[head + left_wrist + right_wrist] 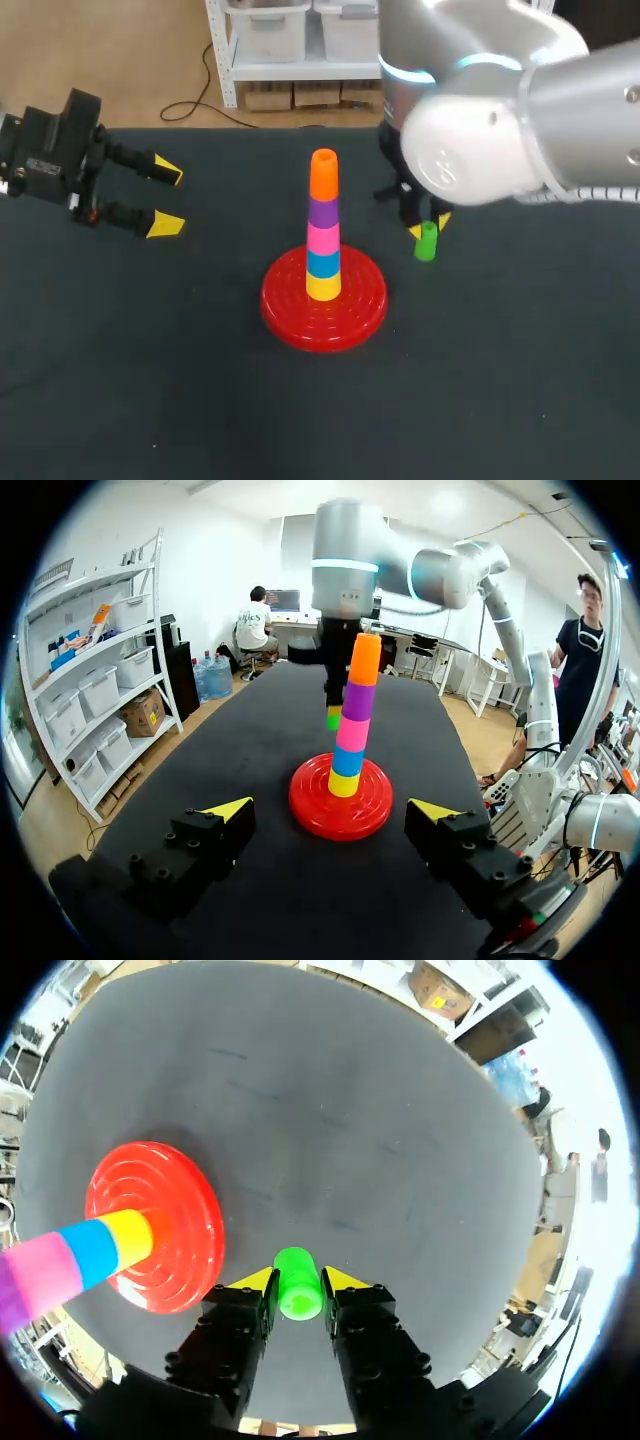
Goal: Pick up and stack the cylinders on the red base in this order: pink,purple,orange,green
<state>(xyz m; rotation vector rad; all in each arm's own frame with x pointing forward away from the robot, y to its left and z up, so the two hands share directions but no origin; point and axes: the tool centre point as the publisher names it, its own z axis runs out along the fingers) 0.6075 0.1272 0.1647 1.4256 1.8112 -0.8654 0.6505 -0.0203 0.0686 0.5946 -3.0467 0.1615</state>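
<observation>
One stack [323, 235] of five cylinders stands on the red base [285, 300], orange one [323, 175] on top. One green cylinder [426, 242] is just beside it, squeezed in the right tool [300, 1280]. The left tool [165, 198] is wide open and holds nothing, far off over the worktop [150, 380].

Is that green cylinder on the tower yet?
Off. The small green plastic cylinder sits gripped in the right claw, beside the red round base; the orange cylinder is topmost there.
</observation>
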